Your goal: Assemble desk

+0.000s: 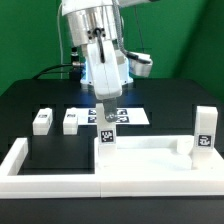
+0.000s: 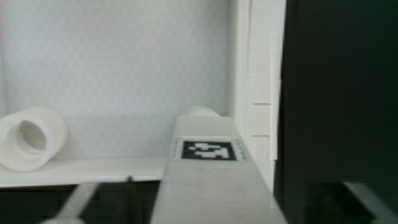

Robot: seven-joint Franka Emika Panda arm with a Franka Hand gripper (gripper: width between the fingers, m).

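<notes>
Four legs (image 1: 42,121), one desk top (image 1: 150,153), one marker board (image 1: 130,116).
</notes>
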